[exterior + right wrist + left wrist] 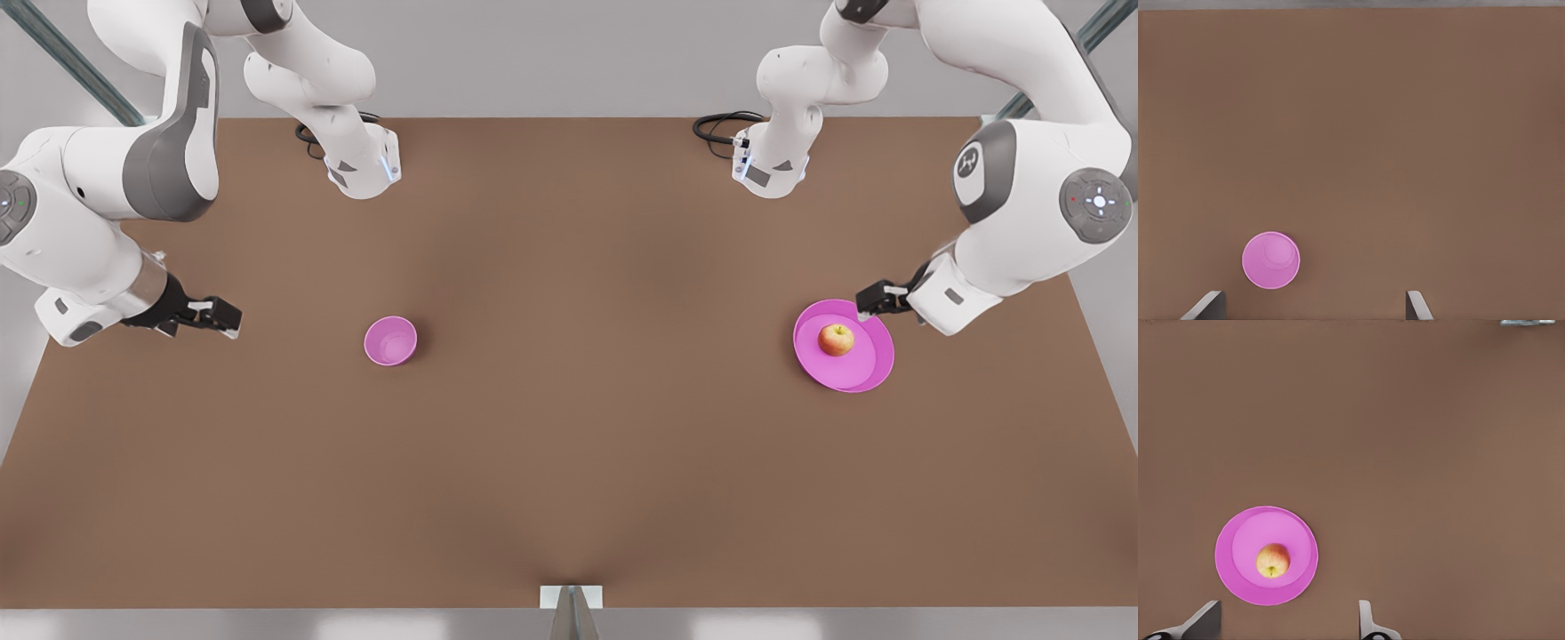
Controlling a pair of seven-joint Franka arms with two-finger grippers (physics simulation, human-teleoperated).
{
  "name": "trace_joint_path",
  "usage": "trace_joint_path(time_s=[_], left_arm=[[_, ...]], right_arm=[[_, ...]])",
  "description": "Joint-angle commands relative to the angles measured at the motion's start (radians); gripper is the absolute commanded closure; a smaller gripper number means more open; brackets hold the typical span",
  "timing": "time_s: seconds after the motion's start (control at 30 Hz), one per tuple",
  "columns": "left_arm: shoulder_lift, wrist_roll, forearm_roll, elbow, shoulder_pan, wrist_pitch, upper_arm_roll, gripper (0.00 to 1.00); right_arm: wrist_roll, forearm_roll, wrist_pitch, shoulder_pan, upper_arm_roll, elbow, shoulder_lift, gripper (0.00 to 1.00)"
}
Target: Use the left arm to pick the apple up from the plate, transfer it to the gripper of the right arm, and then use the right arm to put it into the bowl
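- On the brown counter [569, 427], the front view takes in both arms at once. The left arm [1022, 222] reaches in from the front view's right, and its left claw [867, 302] hangs over the far rim of the plate [867, 369]. The apple [836, 339] sits on the plate, near its middle. The right arm [98, 213] waits at the front view's left, with the right claw [222, 316] well apart from the bowl [390, 340]. Bowl and plate lie well apart, with bare counter between them. Black cables [716, 129] curl behind the arm bases at the far edge, clear of both dishes.
- In the left wrist view, the two fingertips [1201, 623] of the left claw stand wide apart and hold nothing. The plate [1228, 553] lies between them and beyond, nearer one tip, and the apple [1273, 561] shows its stem dimple, a detail the front view does not give.
- In the right wrist view, the right claw's fingertips [1205, 307] also stand wide apart, empty. The bowl [1271, 260] is upright on the counter and nothing lies inside it.
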Motion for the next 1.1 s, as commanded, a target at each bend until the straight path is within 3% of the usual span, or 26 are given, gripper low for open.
trace_joint_path(time_s=[0.0,0.03,0.07,0.17,0.37,0.7,1.07], left_arm=[[0.001,0.011,0.001,-0.002,0.001,0.048,0.000,0.00],[-0.001,0.011,-0.002,-0.021,0.004,0.079,0.001,0.00],[-0.044,0.010,0.012,-0.183,0.004,0.211,0.017,0.00],[-0.072,0.010,0.014,-0.424,0.007,0.465,0.057,0.00],[-0.052,0.008,0.014,-0.713,0.030,0.778,0.118,0.00],[0.025,0.028,0.010,-0.901,0.054,0.955,0.167,0.00],[0.103,0.028,-0.002,-0.947,0.051,1.012,0.164,0.00]], right_arm=[[0.020,-0.001,0.023,-0.001,0.000,0.000,-0.001,0.00],[0.020,0.001,0.023,0.000,0.000,0.000,-0.001,0.00],[0.020,0.001,0.023,0.000,0.000,0.000,-0.001,0.00],[0.020,0.001,0.023,-0.001,0.000,0.000,-0.001,0.00],[0.020,0.001,0.023,-0.001,0.000,0.000,-0.001,0.00],[0.020,0.001,0.023,0.000,0.000,-0.001,-0.001,0.00],[0.020,0.001,0.021,-0.001,0.000,-0.001,-0.001,0.00]])
